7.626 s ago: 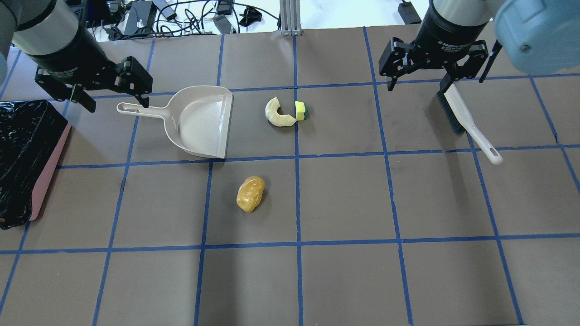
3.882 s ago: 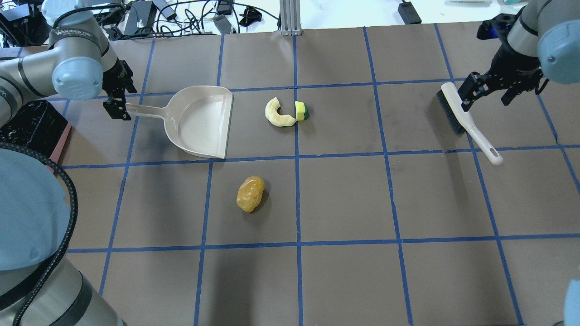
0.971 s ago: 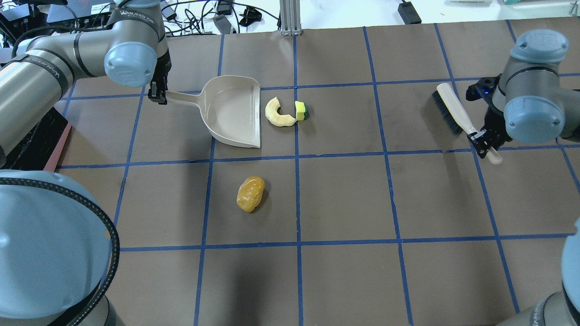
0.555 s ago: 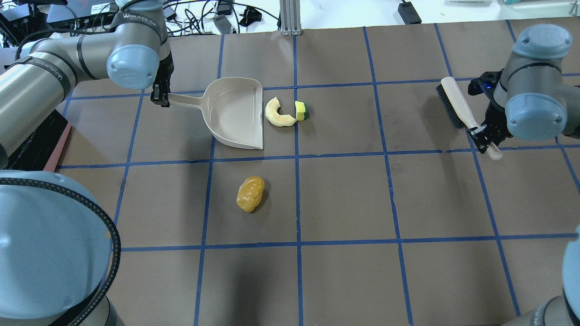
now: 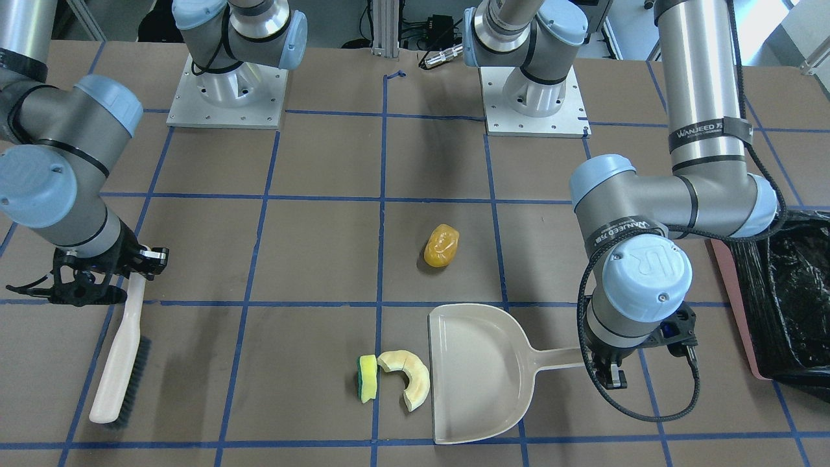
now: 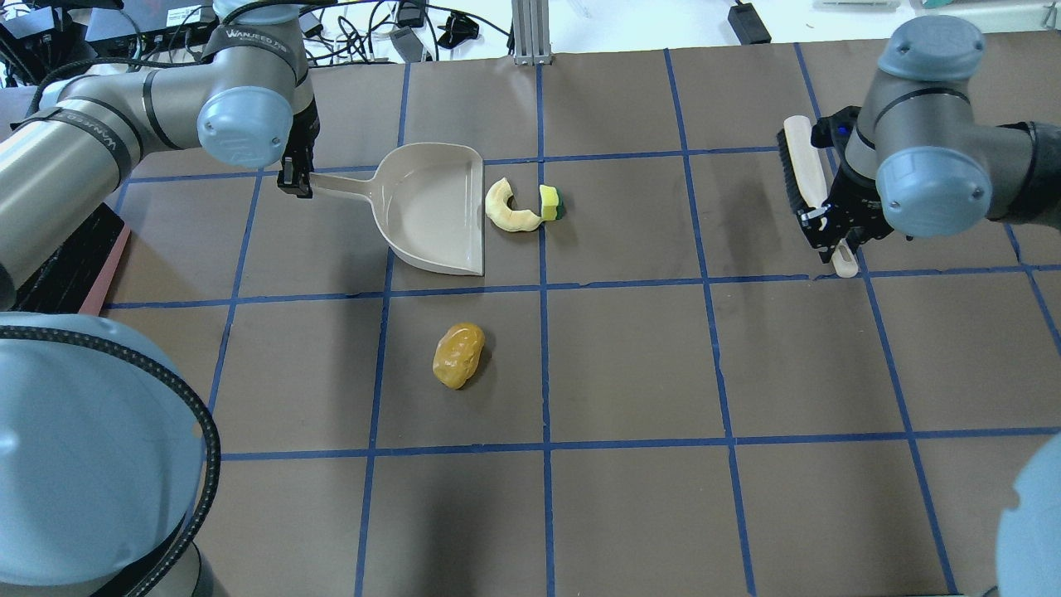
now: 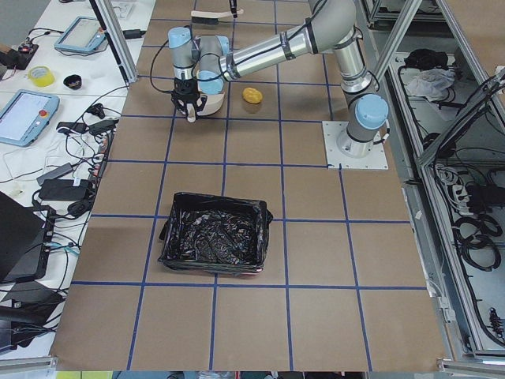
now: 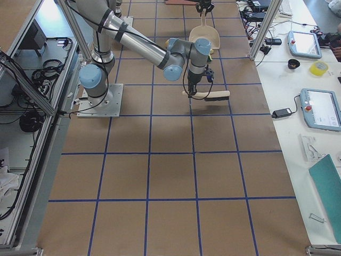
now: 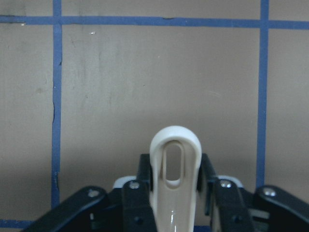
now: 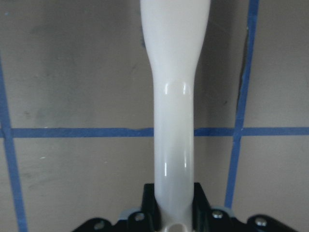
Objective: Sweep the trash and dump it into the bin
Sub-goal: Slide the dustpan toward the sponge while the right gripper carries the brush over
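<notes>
"Overhead exterior view: what does each tool hold?"

"The left tool (image 6: 296,178) is clamped on the very end of the dustpan (image 6: 431,207) handle. The right tool (image 6: 829,240) is closed on the brush (image 6: 798,157) handle, well apart from the trash."

"And the trash?"

"The crescent slice (image 6: 510,207) lies just beside the pan's open lip, with the sponge (image 6: 549,201) touching its far end. The orange lump (image 6: 457,355) sits alone on the tabletop (image 6: 630,365), nearer the robot and outside the pan's mouth."

"What could go wrong?"

"With so far-out a grip, a brush push may swing the pan or lift its lip, so pieces slide under or past it. The lump looks likely to roll away from the bristles. The bin (image 5: 734,295) is well off to the left, so a tilted pan may spill on the way."
</notes>
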You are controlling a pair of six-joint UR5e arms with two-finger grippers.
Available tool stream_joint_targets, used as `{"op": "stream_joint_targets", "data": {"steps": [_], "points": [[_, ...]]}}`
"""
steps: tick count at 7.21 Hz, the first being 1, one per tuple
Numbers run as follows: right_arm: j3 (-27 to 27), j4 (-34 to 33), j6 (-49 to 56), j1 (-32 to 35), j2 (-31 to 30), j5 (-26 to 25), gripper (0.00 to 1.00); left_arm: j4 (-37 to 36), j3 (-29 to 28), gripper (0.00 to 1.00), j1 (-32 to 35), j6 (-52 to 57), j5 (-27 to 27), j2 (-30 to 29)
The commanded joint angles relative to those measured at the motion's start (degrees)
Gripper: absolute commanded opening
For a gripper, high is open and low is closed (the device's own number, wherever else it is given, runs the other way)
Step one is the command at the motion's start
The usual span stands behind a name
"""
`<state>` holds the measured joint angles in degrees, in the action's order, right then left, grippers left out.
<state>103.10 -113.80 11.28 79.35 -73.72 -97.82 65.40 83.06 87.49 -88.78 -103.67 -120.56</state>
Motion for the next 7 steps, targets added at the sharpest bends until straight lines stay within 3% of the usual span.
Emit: {"op": "stream_joint_targets", "data": {"steps": [1,4,6,7], "points": [[-3.4,7.9,-11.9,6.9,0.4,0.8,0.04,0.0,0.0,0.00,1.3,-0.3,-0.1,0.0],[-3.7,9.1,-22.6,18.1,0.3,1.8,0.04,0.0,0.0,0.00,1.5,-0.3,0.0,0.0],[-3.3,9.1,-25.9,20.3,0.6,6.9,0.04,0.0,0.1,0.00,1.5,-0.3,0.0,0.0],[-3.4,9.0,-26.5,22.8,2.0,7.0,0.04,0.0,0.1,0.00,1.6,-0.4,0.0,0.0]]}}
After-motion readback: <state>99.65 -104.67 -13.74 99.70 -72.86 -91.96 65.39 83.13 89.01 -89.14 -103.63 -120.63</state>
